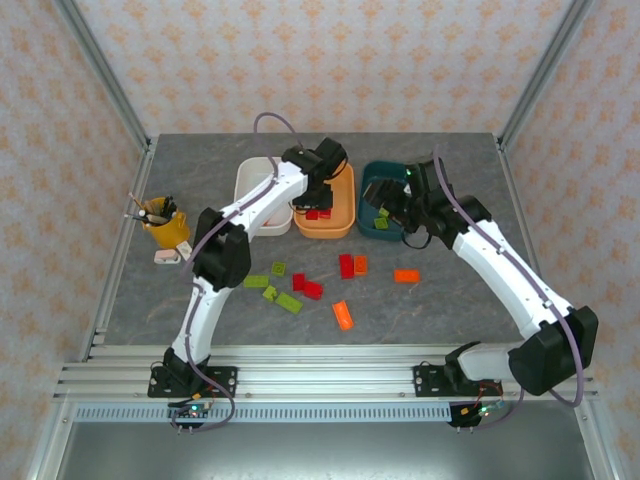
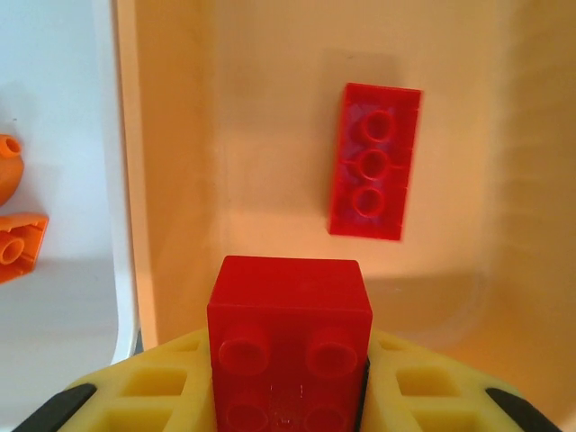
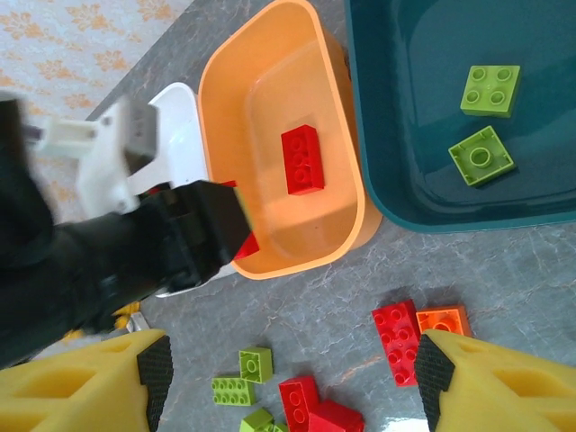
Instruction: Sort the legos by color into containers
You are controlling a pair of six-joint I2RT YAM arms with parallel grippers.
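1. Left tool (image 2: pixel 288 405) is pinched shut on a red brick (image 2: pixel 288 333), studs facing the wrist camera.
2. The held brick hangs over the orange tub (image 2: pixel 261 117), inside its rim, bare floor below. Judgement: release goes straight down, no sideways shift needed.
3. Second red brick (image 2: pixel 373 162) lies on the tub floor ahead and slightly right, long axis pointing away from the tool.
4. Right tool (image 3: pixel 292 373) is wide, empty, above the teal tub.
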